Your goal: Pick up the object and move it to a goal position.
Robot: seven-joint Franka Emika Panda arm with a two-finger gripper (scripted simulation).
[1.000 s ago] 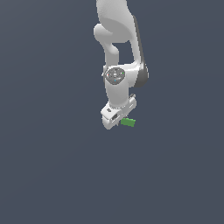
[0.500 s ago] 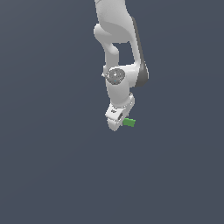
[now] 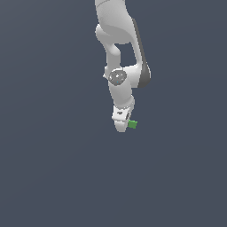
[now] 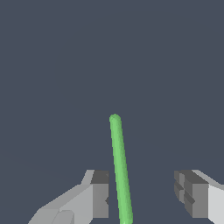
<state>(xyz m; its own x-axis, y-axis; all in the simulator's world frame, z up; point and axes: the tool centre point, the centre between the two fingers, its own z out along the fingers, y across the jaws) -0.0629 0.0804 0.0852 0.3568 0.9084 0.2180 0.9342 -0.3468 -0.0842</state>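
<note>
1. Count: 1 white arm [image 3: 122,53], 1 gripper [image 3: 122,126], 1 green object [image 3: 132,124] – nothing else but flat grey-blue backdrop.
2. Exterior view: the arm hangs down from 12 o'clock, gripper at its low end near frame centre. The object shows as a tiny green block poking out at about 3 o'clock of the gripper tip, touching or just beside it; can't tell which from here.
3. Wrist view: the gripper [image 4: 146,197] has 2 fingers, set wide apart. One finger [image 4: 94,197] and the other [image 4: 197,194] both show dark pads.
4. Same view: the object [image 4: 120,168] looks like a thin green rod w/ a rounded end, running between the fingers, nearer the first one – a visible gap on each side, so neither pad touches it. Not gripped.
5. Writing/labels: none legible on arm, gripper or object.
</note>
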